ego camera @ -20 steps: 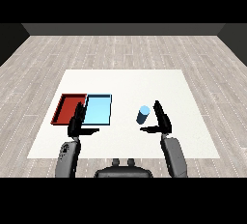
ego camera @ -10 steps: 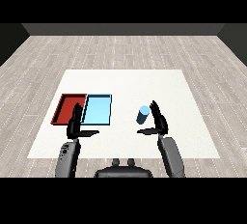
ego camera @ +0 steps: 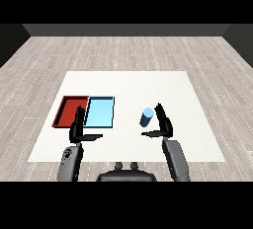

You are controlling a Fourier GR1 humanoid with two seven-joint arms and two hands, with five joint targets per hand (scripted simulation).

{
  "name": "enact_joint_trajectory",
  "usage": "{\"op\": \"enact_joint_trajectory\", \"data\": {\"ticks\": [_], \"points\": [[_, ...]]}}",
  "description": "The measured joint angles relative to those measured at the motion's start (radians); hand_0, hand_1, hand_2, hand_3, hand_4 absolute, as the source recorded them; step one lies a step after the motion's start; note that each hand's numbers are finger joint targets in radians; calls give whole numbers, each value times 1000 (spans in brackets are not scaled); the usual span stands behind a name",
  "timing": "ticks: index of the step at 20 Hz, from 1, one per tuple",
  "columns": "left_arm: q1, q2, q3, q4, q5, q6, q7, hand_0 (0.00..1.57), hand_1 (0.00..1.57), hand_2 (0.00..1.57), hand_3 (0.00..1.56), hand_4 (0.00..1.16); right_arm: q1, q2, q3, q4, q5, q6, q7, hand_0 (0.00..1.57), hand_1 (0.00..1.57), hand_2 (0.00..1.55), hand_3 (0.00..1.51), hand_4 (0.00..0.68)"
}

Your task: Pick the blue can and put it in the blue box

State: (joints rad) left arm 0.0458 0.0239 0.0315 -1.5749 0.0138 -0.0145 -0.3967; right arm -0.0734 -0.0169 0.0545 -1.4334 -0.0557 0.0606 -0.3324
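The left robot hand (ego camera: 78,128) covers the near edge of the red tray (ego camera: 66,111) and a near corner of the light blue tray (ego camera: 100,112). Both forearms are cut off at the bottom.

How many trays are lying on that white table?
2. The red tray lies at the table's left, and the light blue tray sits right beside it, on its right. Both lie just beyond the left hand. None seems hidden.

Red tray (ego camera: 69,111) on white table (ego camera: 148,85)
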Motion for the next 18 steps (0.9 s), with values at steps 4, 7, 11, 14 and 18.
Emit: {"op": "enact_joint_trajectory", "data": {"ticks": [4,7,11,14,18], "points": [[-1,4,6,14,5,-4,-8,0,0,0,0,0,6,6,-3,11,7,-3,-3,0,0,0,0,0],[-16,12,14,14,2,1,0,0,0,0,0,0,-22,-1,-33,65,-13,13,-15,0,0,0,0,0],[-40,17,24,29,-2,12,6,0,0,0,0,0,-43,-12,-56,80,-31,19,23,0,0,0,0,0],[-41,14,22,42,7,2,3,0,0,0,0,0,-81,-3,-74,159,-30,4,15,0,0,0,0,0],[-28,8,10,23,1,11,11,0,0,0,0,0,-123,-9,-92,216,-44,-5,16,0,0,0,0,0]]}}
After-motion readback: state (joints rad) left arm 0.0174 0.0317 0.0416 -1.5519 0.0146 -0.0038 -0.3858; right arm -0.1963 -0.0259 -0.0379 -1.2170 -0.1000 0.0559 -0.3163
